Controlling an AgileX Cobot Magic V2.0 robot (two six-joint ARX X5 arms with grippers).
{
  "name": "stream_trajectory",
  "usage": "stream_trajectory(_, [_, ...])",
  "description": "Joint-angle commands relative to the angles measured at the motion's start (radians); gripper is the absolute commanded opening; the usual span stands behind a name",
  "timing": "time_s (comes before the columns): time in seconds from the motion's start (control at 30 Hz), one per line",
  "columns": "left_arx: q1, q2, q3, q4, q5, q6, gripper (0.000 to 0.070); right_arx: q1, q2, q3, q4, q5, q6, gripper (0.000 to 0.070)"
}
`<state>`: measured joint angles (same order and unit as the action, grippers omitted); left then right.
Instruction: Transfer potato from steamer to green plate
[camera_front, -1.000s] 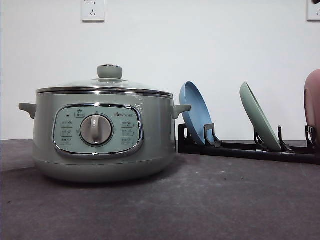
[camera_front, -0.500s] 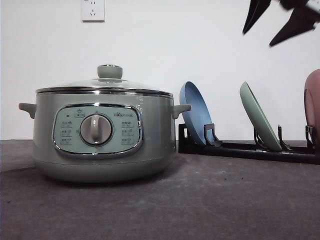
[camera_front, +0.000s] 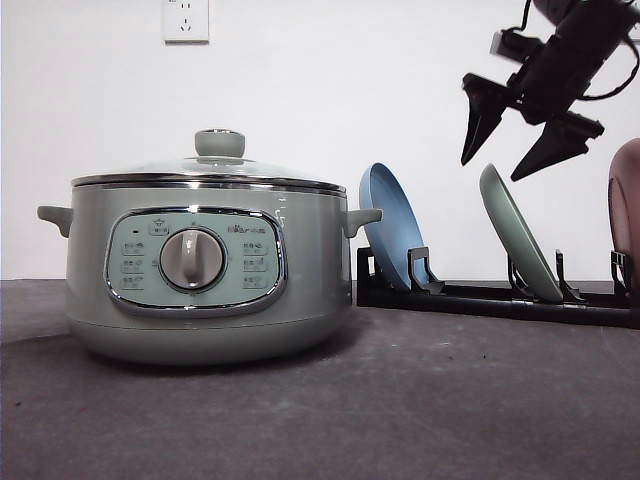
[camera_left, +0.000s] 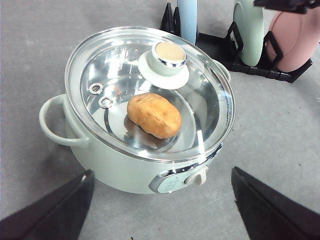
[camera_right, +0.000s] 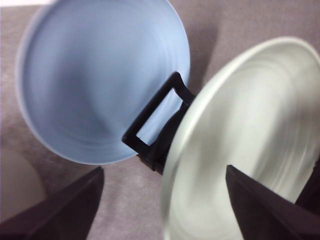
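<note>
Down from the top corner comes the right gripper (camera_front: 510, 140), lower and more in sight than it was half a second ago, and a second ago it was not there at all. It hangs in the air above the green plate (camera_front: 520, 245) with its two dark fingers spread wide apart and nothing between them. It does not touch the plate. The green plate stands on its edge, tilted, in a black rack (camera_front: 480, 298) on the grey table (camera_front: 400, 410). A blue plate (camera_front: 388, 225) leans in the rack slot beside it, nearer the steamer (camera_front: 205, 265), and a pink plate (camera_front: 626, 210) stands at the far end of the rack. The steamer sits on the table beside the rack, and has not moved. Its glass lid (camera_left: 150, 90) with the round knob is on top and closed. The potato (camera_left: 154, 115) lies inside the steamer, seen through the lid, close to the middle. The left gripper (camera_left: 160, 210) hovers in front of the steamer with its fingers far apart and empty. From the right wrist, the blue plate (camera_right: 102, 80) and the green plate (camera_right: 245, 145) look blurry, with a loop of the rack (camera_right: 157, 122) between them.
</note>
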<state>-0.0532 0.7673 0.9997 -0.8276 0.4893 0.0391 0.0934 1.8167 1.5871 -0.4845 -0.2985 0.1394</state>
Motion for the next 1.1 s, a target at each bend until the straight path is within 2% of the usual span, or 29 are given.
stream_trajectory(0.0, [-0.002,0.008,0.024,0.011,0.005,0.005,0.0557,0.008,0.024,0.023,0.013,0.010,0.010,0.0451])
stream_trajectory(0.17, [-0.002,0.008,0.024,0.011,0.005,0.005,0.0557,0.014,0.044,0.023,0.012,0.012,0.010,0.0320])
stream_trajectory(0.3, [-0.002,0.008,0.024,0.011,0.005,0.005,0.0557,0.015,0.056,0.023,0.008,0.013,0.010,0.0300])
stream_trajectory(0.37, [-0.002,0.008,0.024,0.011,0.005,0.005,0.0557,0.015,0.059,0.023,0.013,0.013,0.010,0.0234])
stream_trajectory(0.5, [-0.002,0.008,0.024,0.011,0.005,0.005,0.0557,0.015,0.059,0.023,0.013,0.015,0.010,0.0059])
stream_trajectory(0.57, [-0.002,0.008,0.024,0.011,0.005,0.005,0.0557,0.014,0.059,0.023,0.013,0.015,0.011,0.0012])
stream_trajectory(0.8, [-0.002,0.008,0.024,0.011,0.005,0.005,0.0557,0.016,0.045,0.025,0.007,0.011,0.010,0.0005])
stream_trajectory(1.07, [-0.002,0.008,0.024,0.011,0.005,0.005,0.0557,0.029,-0.055,0.025,0.037,0.010,0.010,0.0005])
